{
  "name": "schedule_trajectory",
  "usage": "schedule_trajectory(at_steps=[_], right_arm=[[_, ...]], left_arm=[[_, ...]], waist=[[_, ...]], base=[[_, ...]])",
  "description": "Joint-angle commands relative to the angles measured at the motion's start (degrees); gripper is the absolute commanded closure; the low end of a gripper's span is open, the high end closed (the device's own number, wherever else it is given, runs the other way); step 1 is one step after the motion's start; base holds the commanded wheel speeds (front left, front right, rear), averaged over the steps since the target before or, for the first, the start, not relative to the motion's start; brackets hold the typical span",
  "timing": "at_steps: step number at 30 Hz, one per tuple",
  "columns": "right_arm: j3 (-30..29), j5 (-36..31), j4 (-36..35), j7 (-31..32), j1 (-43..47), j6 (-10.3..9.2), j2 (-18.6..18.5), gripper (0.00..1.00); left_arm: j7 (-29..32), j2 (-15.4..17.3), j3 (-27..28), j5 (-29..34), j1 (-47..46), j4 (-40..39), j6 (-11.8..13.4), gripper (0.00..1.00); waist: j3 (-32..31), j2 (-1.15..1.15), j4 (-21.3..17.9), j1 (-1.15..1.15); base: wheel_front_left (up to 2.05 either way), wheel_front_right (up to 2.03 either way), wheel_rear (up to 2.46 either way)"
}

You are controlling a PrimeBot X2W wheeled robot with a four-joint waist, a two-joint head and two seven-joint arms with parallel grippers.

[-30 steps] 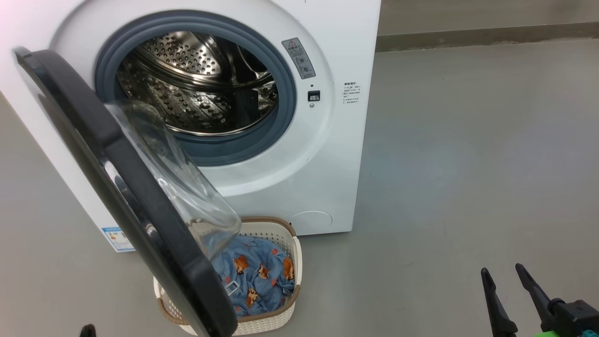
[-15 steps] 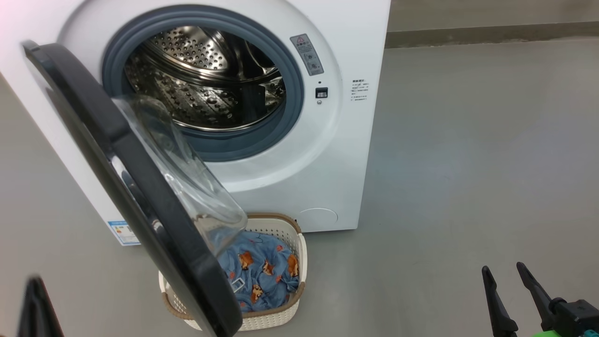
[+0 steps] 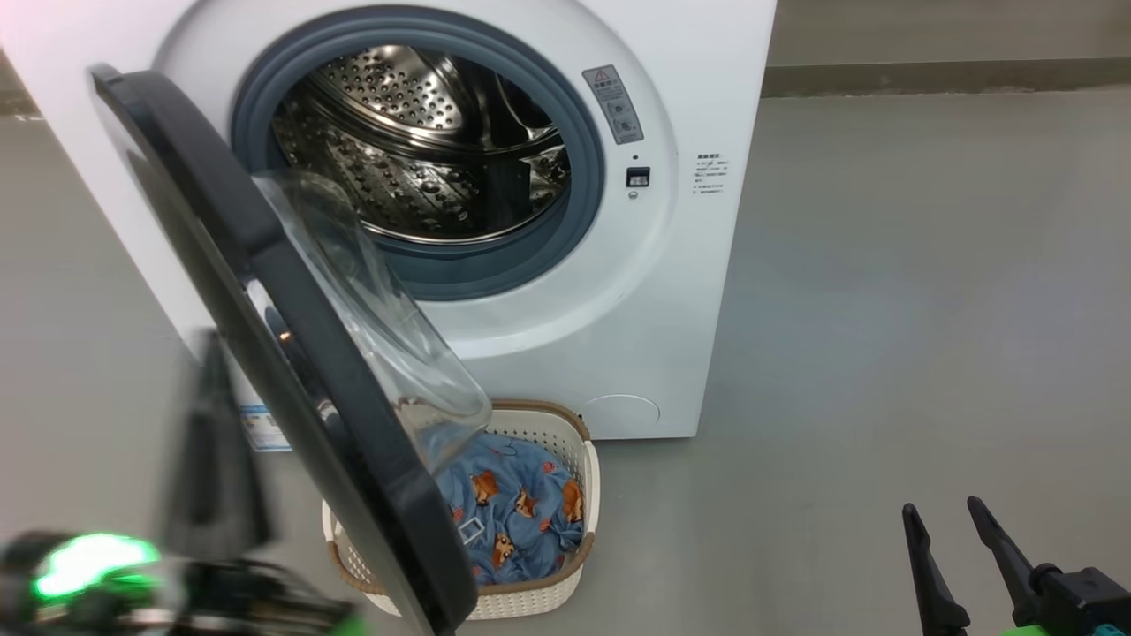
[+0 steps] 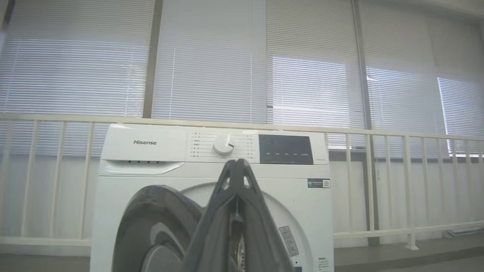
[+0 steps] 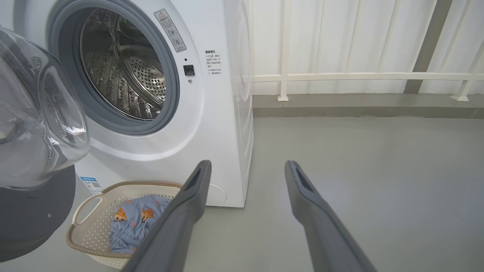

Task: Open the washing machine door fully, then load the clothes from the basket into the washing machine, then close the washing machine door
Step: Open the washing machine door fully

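the washing machine [image 3: 618, 318] stands on the grey floor [image 3: 884, 309] with the washing machine door [image 3: 256, 265] swung out on its left hinge, partly open. the door's black rim is nearly edge-on to the head camera and its clear glass bowl [image 3: 371, 300] bulges toward the opening. behind it the steel drum [image 3: 424, 132] shows inside the grey-blue gasket [image 3: 588, 177]. the basket [image 3: 539, 605] sits on the floor just in front of the machine's lower front, and in the head view the door's lower edge hides its left part. the clothes [image 3: 521, 512] lie bunched inside the basket, blue fabric with orange animals. the left gripper [image 4: 237, 163] is up in front of the machine, left of the door in the head view and blurred there, with a green light [image 3: 84, 561] glowing at its base. in its wrist view the two fingers are pressed together tip to tip with nothing between them, pointing toward the dial [image 4: 223, 144]. the right gripper [image 3: 941, 505] hangs low at the right, well apart from machine and basket, its fingers spread wide and empty above the floor. a pale railing [image 4: 378, 136] and window blinds [image 4: 211, 56] run behind the machine.
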Motion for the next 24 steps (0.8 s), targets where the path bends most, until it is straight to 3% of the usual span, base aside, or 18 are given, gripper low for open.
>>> schedule_trajectory(at_steps=[1,5,9,24], right_arm=[[1.23,-0.21,-1.35,-0.69,-0.74,0.1,-0.54,0.0],[1.05,-0.12,-1.26,-0.69,-0.72,0.1,-0.17,0.0],[0.99,0.01,-1.07,-0.69,-0.79,0.1,0.15,0.0],[1.44,0.0,-0.62,-0.69,-1.66,0.1,0.57,0.0]], left_arm=[[1.23,0.57,-0.15,0.65,-2.98,-2.08,-0.43,1.0],[6.41,0.57,-11.86,-1.95,-2.56,-2.53,-1.04,1.0],[10.06,0.57,-18.01,-4.87,-1.05,1.41,-0.1,1.0],[8.66,0.57,-21.37,-10.51,-0.86,16.25,4.9,1.0]], waist=[[0.04,0.0,0.27,0.0],[0.27,0.0,0.98,0.0],[0.64,0.0,1.8,0.0],[1.56,0.0,3.45,0.0]], base=[[0.0,0.0,0.0],[0.0,0.0,0.0],[0.0,0.0,0.0],[0.0,0.0,0.0]])
